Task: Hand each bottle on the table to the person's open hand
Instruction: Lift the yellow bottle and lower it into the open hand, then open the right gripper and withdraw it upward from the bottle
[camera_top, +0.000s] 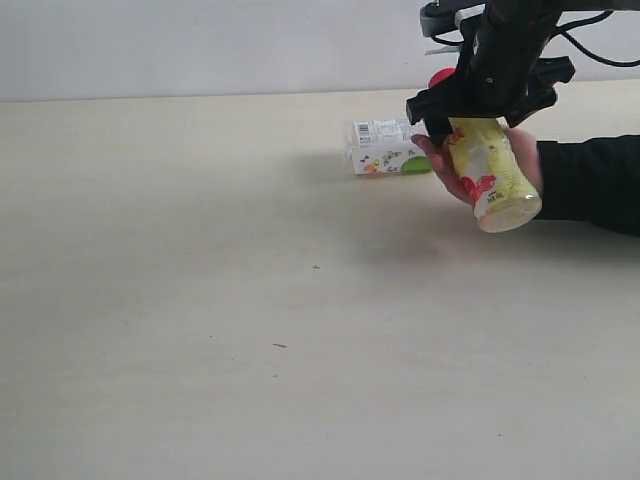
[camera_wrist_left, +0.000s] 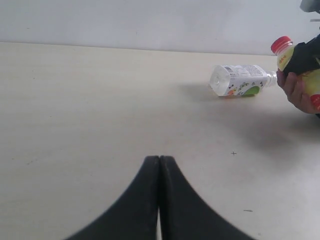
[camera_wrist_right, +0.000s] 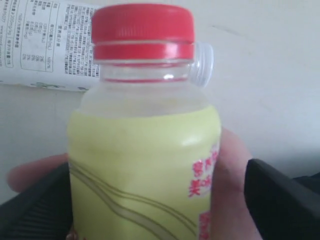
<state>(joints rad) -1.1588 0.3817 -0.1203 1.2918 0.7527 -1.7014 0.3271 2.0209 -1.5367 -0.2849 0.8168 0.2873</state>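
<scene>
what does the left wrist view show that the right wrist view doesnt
Only left wrist: the left gripper, shut, against a wide stretch of table, and the whole white-and-green labelled bottle lying down. Only right wrist: a close-up of the right gripper standing open around the yellow bottle. Both: the yellow bottle, the person's hand around it, part of the labelled bottle.

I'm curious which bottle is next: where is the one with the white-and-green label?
In the exterior view the bottle lies on its side on the table, right of centre, just left of the person's hand.
</scene>
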